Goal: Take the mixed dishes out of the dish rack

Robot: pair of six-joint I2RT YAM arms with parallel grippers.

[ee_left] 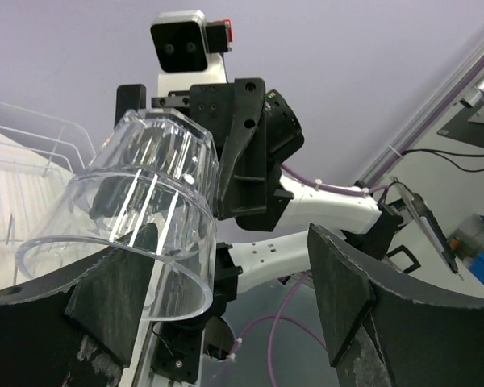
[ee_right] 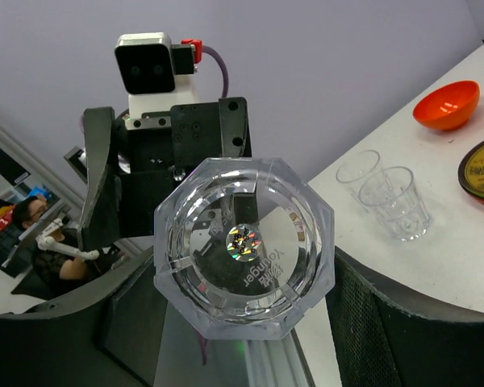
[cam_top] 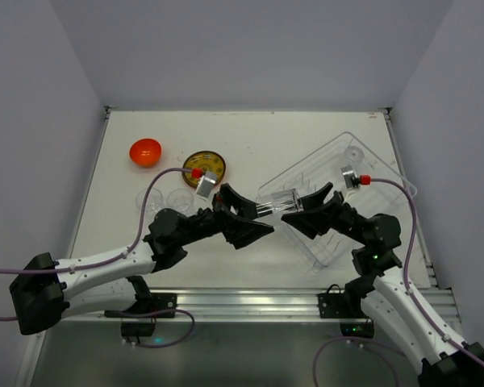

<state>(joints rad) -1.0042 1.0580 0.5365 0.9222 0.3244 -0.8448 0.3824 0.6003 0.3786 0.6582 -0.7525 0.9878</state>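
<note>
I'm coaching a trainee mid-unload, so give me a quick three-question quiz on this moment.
1. True or false: the clear cup between the two arms is resting on the table.
2. Which hand is shut on that cup? A) left hand B) right hand
3. Fill in: ___ other clear cups stand on the table, near the orange-red bowl.

Key:
1. False. It is held in the air.
2. B. The left hand is open at the cup's rim end.
3. Two.
</note>
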